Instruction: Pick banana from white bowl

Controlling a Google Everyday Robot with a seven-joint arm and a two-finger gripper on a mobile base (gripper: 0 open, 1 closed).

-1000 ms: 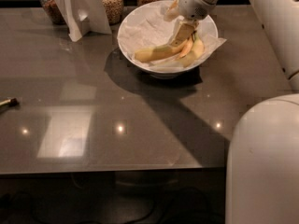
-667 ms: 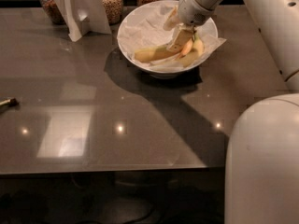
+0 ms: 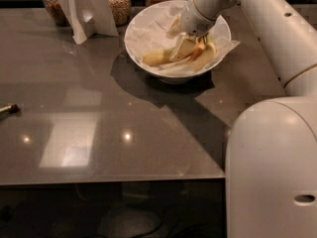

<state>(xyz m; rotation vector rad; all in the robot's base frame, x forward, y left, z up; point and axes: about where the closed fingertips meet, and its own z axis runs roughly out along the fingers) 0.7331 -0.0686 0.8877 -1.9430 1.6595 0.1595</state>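
The white bowl [image 3: 143, 26] lined with crumpled white paper stands at the back middle of the dark table. The long pale yellow banana [image 3: 157, 58] lies in it, running from the left towards the centre. A shorter yellow banana [image 3: 207, 58] lies at the bowl's right side, with a thin orange-brown piece [image 3: 199, 45] beside it. My gripper [image 3: 184, 44] reaches down into the bowl from the upper right, right at the long banana's right end, which it hides.
Three glass jars [image 3: 119, 1] stand along the table's back edge, with a white folded card stand [image 3: 86, 9] in front of them. A small dark object [image 3: 7, 110] lies at the left edge. My white arm [image 3: 270, 167] fills the front right.
The gripper has shifted slightly left and down inside the bowl, closer onto the long banana. The bananas and bowl have not visibly moved.
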